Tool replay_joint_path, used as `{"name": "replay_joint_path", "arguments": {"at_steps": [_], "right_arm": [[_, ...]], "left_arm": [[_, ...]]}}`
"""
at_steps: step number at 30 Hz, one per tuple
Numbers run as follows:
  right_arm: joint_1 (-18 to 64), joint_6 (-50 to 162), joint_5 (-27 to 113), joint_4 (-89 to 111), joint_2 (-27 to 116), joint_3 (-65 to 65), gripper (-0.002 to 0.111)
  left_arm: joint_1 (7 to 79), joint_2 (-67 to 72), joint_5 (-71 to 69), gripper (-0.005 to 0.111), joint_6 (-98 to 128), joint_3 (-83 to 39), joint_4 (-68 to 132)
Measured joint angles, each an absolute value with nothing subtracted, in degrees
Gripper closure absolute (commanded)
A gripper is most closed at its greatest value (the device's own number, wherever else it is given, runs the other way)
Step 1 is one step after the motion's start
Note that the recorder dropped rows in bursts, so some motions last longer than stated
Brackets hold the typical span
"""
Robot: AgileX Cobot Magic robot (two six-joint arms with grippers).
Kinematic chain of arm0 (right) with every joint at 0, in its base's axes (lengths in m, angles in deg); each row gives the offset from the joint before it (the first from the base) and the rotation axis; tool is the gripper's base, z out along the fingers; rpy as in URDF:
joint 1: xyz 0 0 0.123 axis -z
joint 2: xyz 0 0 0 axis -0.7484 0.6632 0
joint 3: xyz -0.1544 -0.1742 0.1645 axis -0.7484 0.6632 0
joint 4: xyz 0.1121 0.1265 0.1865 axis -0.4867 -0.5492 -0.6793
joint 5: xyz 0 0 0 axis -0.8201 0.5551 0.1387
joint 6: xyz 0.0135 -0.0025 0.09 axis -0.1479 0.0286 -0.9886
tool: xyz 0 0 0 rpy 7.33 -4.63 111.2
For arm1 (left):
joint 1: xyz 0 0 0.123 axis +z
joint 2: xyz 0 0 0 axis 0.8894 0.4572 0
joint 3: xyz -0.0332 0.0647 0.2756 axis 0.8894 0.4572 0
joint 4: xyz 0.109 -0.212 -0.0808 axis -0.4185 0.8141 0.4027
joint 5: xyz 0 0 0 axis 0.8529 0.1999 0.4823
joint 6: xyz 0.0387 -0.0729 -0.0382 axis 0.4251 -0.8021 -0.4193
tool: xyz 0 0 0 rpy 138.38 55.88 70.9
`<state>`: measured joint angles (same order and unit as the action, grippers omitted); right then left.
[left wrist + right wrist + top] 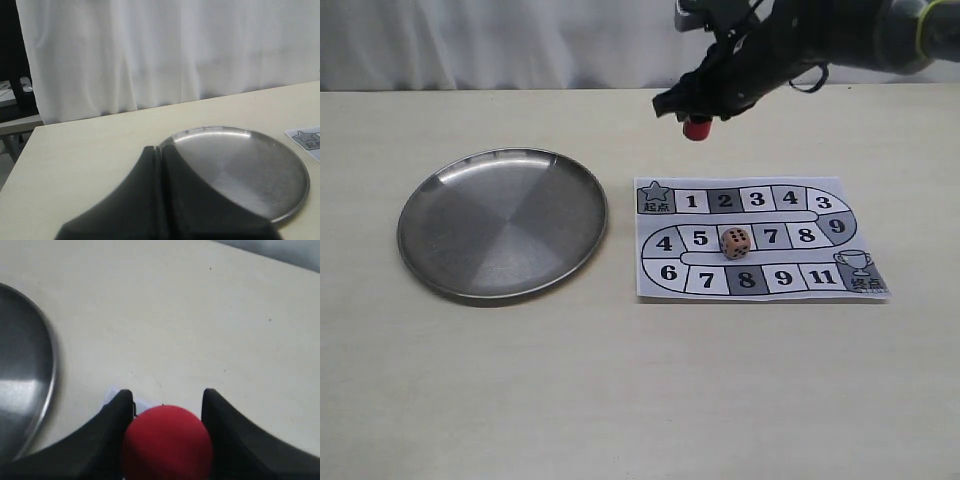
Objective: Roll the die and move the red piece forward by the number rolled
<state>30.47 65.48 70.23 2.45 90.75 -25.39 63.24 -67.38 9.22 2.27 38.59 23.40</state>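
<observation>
My right gripper (696, 122) hangs above the table beyond the far edge of the board, shut on the red piece (696, 128). In the right wrist view the red piece (166, 442) fills the space between the two black fingers (117, 412). The tan die (736, 242) lies on the paper game board (760, 238), on the middle row between squares 5 and 7, its top face showing six pips. My left gripper (161, 149) is shut with nothing in it, held high above the table; it is out of sight in the exterior view.
A round steel plate (503, 222) sits left of the board with nothing in it. A white curtain (165, 50) hangs behind the table's far edge. A corner of the board (307, 140) shows in the left wrist view.
</observation>
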Motion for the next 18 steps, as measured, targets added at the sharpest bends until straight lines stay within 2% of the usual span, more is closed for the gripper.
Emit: {"name": "replay_joint_path", "arguments": {"at_steps": [9,18], "right_arm": [[30.5,65.4,59.8,2.4,100.9,-19.4,0.104],[30.4,65.4,56.0,2.0,102.4,-19.9,0.104]], "left_arm": [[63.2,-67.4,9.2,0.107,2.3,38.6,23.4],[63.2,-67.4,9.2,0.107,2.3,38.6,23.4]]}}
